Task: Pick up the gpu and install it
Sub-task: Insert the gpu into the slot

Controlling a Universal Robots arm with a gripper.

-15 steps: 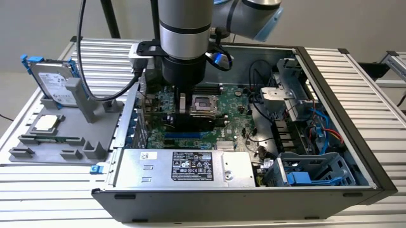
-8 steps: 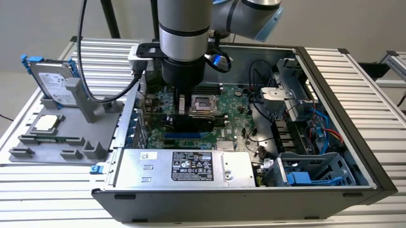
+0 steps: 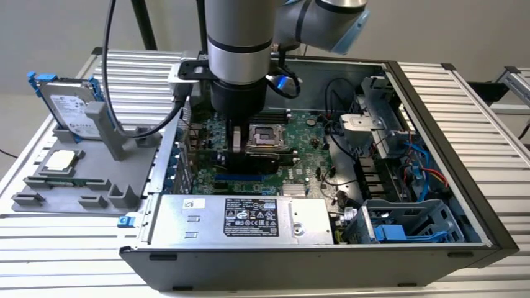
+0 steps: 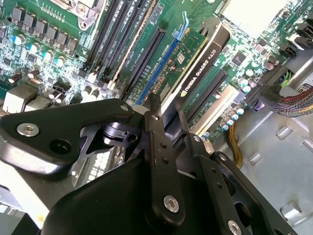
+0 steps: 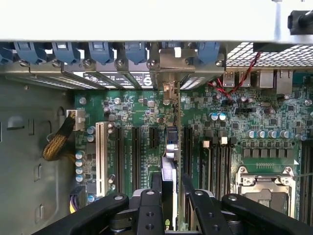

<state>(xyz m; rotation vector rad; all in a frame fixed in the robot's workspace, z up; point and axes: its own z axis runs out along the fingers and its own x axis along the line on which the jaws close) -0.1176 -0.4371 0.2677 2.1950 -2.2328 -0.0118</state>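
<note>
one robot arm (image 3: 238,56) reaches down from the top centre of the exterior view into an open computer case (image 3: 463,155) lying on its side on a slatted metal table (image 3: 83,254). the claw (image 4: 166,110) is deep inside the case, over the green main board (image 3: 306,155), and it is clenched on the card (image 4: 198,63): in the second wrist view two black fingers (image 4: 155,115) squeeze the card's upper edge from both sides. the card stands on edge, its black cover showing pale lettering along the top, and it runs toward the upper right of that frame along the blue slot (image 4: 164,63); whether it is fully seated in the slot cannot be told. in the first wrist view the card (image 5: 168,178) shows edge-on at lower centre, between the fingers (image 5: 149,205), lined up among the long black slots (image 5: 136,152) with a white slot (image 5: 101,152) to the left of them. at the top of that frame a row of blue clips (image 5: 100,51) runs along the case's rear wall, and an empty processor socket (image 5: 264,186) sits at lower right.

in the exterior view a white sticker (image 3: 255,218) with small print sits on the silver power supply (image 3: 240,220) at lower centre; the print cannot be made out. at the left of the frame a grey holder (image 3: 74,180) carries a hard drive (image 3: 71,108) with blue rails standing upright.
</note>
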